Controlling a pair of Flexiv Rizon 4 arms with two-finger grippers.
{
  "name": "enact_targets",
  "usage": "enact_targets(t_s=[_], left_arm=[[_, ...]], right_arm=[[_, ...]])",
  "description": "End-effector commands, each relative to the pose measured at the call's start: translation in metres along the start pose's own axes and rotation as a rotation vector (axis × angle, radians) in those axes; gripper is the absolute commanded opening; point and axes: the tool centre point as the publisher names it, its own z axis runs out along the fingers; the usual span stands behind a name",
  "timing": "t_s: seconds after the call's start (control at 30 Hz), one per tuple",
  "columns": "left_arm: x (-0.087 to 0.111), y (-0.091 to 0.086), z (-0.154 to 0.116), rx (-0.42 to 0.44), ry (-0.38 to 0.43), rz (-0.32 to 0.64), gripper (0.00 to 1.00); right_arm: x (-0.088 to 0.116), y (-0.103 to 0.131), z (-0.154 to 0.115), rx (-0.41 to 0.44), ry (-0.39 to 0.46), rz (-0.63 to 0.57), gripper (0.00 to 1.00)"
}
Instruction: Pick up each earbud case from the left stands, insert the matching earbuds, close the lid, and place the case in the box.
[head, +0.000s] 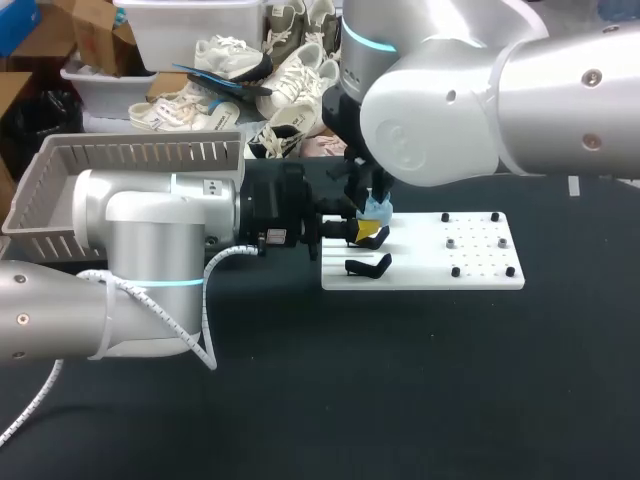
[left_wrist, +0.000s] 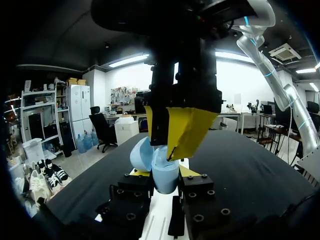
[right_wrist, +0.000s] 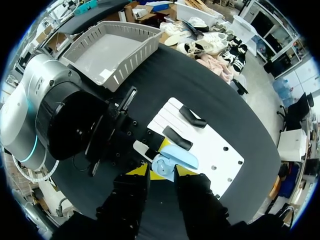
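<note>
My left gripper (left_wrist: 162, 174) is clamped on the light-blue earbud case (right_wrist: 176, 159), with its two yellow tips against opposite sides of the lower shell; the case stands upright between them with its lid (left_wrist: 141, 152) swung open to one side; it is held just above the left end of the white board (head: 470, 272), which lies flat on the black tabletop (head: 400, 390); my right gripper (right_wrist: 160, 172) comes down from above, right over the open case, one broad yellow tip reaching to the shell's mouth beside the lid; whether it has a grip on the case or only touches it I cannot tell; two black stands (right_wrist: 192, 116) sit on the board just in front of the case, side by side and apart from it; small black studs dot the right half of the board; the grey slatted basket (head: 130, 160) rests at the far left of the tabletop, well apart from the board; my left arm reaches in level from the left, my right arm from the far right, and the two meet over the board's left end.
</note>
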Motion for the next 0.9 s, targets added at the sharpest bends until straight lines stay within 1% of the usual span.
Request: enact_targets(t_s=[0.03, 0.2, 0.33, 0.5, 0.6, 0.77, 0.9], left_arm=[[0.000, -0.002, 0.000, -0.007, -0.002, 0.001, 0.00], [0.000, -0.002, 0.000, -0.007, -0.002, 0.001, 0.00], [0.000, -0.002, 0.000, -0.007, -0.002, 0.001, 0.00], [0.000, -0.002, 0.000, -0.007, -0.002, 0.001, 0.00], [0.000, -0.002, 0.000, -0.007, -0.002, 0.001, 0.00], [0.000, -0.002, 0.000, -0.007, -0.002, 0.001, 0.00], [0.000, -0.002, 0.000, -0.007, -0.002, 0.001, 0.00]], right_arm=[[0.005, 0.000, -0.009, 0.011, -0.016, 0.000, 0.29], [0.000, -0.007, -0.017, 0.016, -0.036, 0.020, 0.30], [-0.010, -0.016, -0.018, 0.014, -0.046, 0.051, 0.31], [-0.027, -0.033, -0.013, 0.007, -0.036, 0.106, 0.29], [-0.035, -0.043, -0.012, -0.001, -0.043, 0.138, 0.33], [-0.043, -0.056, -0.009, -0.008, -0.039, 0.174, 0.32], [-0.044, -0.058, -0.003, -0.011, -0.023, 0.187, 0.33]])
